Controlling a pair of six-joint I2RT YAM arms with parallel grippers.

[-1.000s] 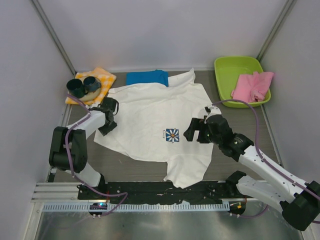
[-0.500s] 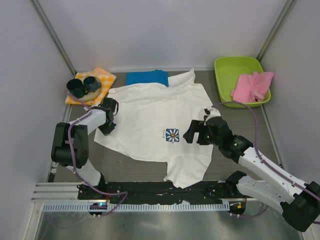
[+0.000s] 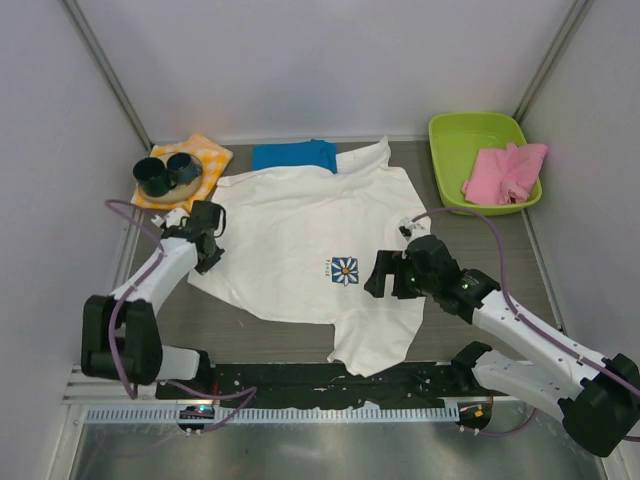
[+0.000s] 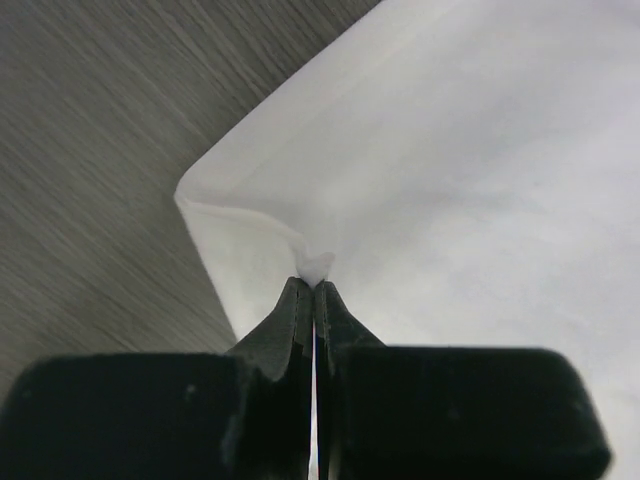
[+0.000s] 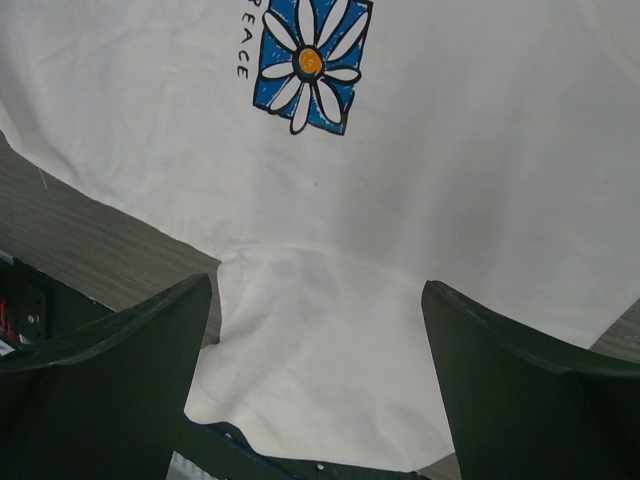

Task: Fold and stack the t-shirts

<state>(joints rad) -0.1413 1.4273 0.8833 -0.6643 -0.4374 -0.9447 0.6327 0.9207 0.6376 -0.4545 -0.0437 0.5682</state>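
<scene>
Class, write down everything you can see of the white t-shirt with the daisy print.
The white t-shirt looks like soft cotton, lying spread print-side up and lightly creased on the grey table. A blue square daisy print with an orange centre sits beside PEACE lettering. The left gripper is shut on a pinch of fabric near one corner; the open right gripper hangs over its near part.

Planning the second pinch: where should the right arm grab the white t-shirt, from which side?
Probably the edge of the white t-shirt on the right arm's side, opposite the corner the left gripper pinches. It lies flat; lower the open right gripper from above.
</scene>
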